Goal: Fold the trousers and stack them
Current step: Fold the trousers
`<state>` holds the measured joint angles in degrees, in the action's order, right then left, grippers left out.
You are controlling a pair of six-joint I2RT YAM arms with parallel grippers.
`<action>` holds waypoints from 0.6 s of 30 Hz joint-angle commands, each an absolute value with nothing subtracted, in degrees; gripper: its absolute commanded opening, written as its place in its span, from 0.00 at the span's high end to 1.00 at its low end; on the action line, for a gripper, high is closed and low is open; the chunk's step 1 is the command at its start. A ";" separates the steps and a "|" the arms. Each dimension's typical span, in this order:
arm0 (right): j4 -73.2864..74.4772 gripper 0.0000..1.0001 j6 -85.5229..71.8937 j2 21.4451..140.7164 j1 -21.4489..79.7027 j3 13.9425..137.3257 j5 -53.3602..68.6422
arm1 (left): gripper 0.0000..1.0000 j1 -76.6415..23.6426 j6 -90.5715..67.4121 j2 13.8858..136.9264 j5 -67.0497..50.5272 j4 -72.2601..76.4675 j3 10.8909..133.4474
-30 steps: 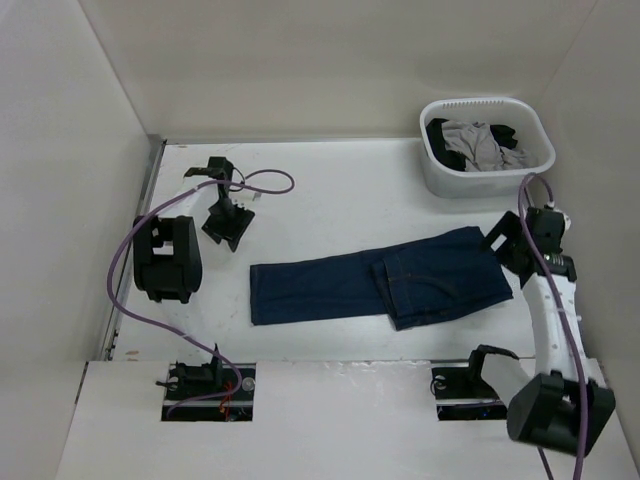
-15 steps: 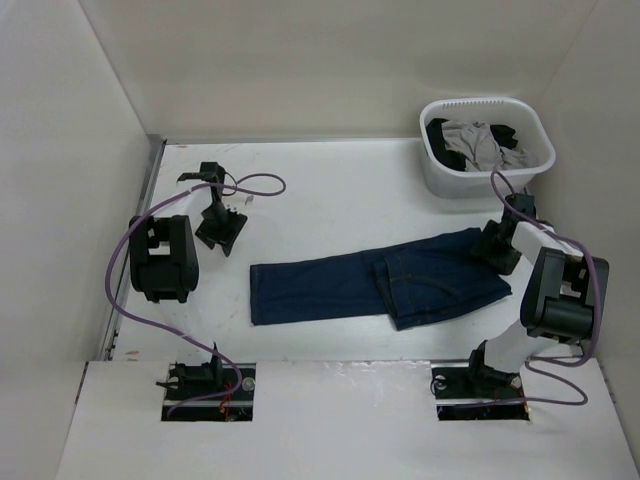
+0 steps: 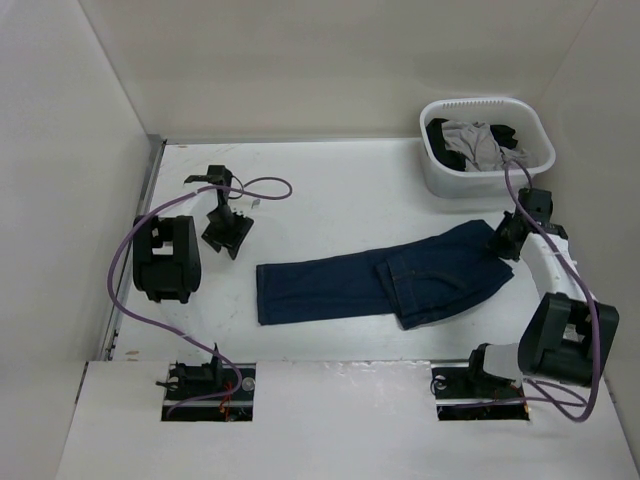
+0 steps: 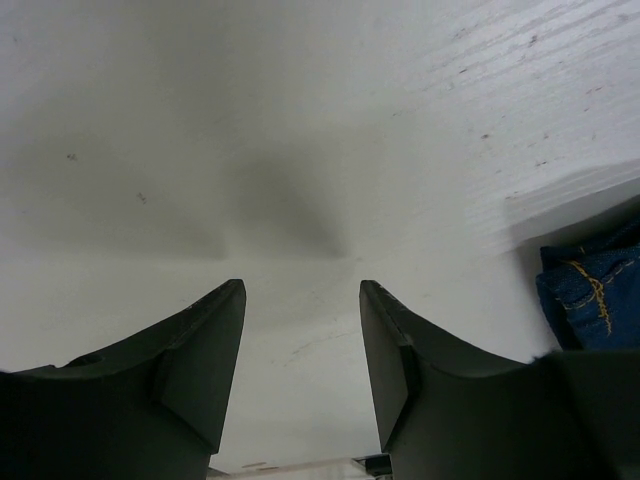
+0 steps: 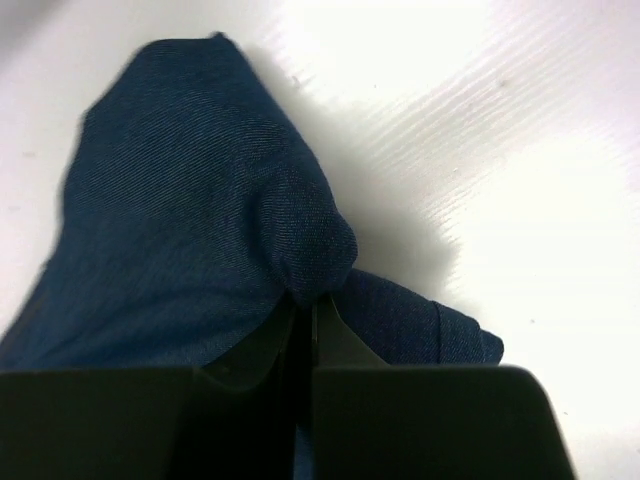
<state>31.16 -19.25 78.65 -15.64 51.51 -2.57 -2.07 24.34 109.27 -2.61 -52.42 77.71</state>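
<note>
The trousers (image 3: 380,280), dark blue denim, lie flat across the middle of the table, with one part folded over at the right. My right gripper (image 3: 503,243) is at their far right end, shut on a pinched-up fold of the denim (image 5: 190,190); the jaws meet at the cloth (image 5: 305,310). My left gripper (image 3: 228,235) hovers over bare table left of the trousers, open with nothing between its fingers (image 4: 300,300). A corner of the trousers (image 4: 590,300) with yellow stitching shows at the right edge of the left wrist view.
A white basket (image 3: 480,103) holding grey and dark clothes (image 3: 478,145) stands at the back right, just behind the right gripper. White walls close in the table on three sides. Purple cables loop from both arms.
My right gripper went from open to shut on the trousers' right end, and the trousers slid slightly to the right. The right arm's elbow swung down. The left gripper barely moved.
</note>
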 commanded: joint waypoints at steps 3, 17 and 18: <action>33.31 0.93 -17.93 71.55 -14.20 56.08 -4.75 | 0.53 -4.35 22.59 109.42 -5.89 -51.24 77.96; 30.59 0.00 -18.72 73.41 -15.25 52.30 -12.20 | 0.50 -13.03 25.40 96.09 -10.63 -51.33 75.85; 30.59 0.00 -18.55 70.78 -14.82 51.86 -14.57 | 0.49 -15.14 25.40 94.67 -11.77 -51.24 76.46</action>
